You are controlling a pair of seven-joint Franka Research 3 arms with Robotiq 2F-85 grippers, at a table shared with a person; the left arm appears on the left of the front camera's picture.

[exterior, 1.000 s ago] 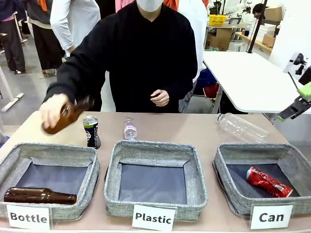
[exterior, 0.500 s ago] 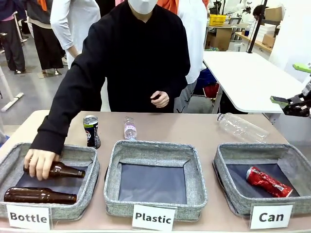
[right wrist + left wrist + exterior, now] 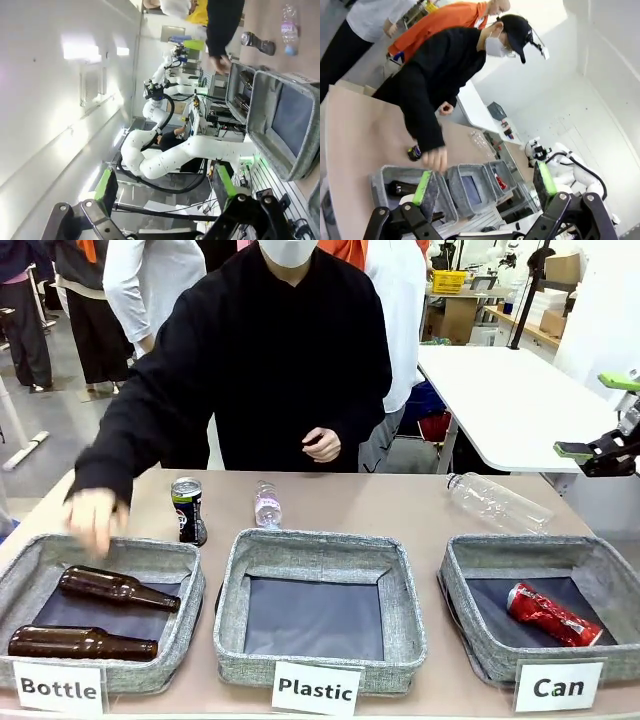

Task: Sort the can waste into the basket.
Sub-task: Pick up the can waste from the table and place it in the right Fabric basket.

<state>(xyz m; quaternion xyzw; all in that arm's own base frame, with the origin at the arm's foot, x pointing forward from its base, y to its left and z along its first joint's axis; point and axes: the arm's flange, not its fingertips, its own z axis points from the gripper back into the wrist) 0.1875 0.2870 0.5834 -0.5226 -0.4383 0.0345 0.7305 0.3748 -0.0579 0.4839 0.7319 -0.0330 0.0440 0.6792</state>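
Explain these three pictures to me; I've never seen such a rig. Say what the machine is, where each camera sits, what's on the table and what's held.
Two white robot arms share a table with a person. The front picture looks across it from between the arms; the other two come from a camera on each wrist, looking along that gripper's fingers. The left gripper and right gripper are open and hold nothing. Three baskets stand in a row: the Can basket holds a red can, the Bottle basket two brown bottles, the Plastic basket sits between. Behind them a black can stands and two clear bottles lie. The person's hand hovers over the Bottle basket.
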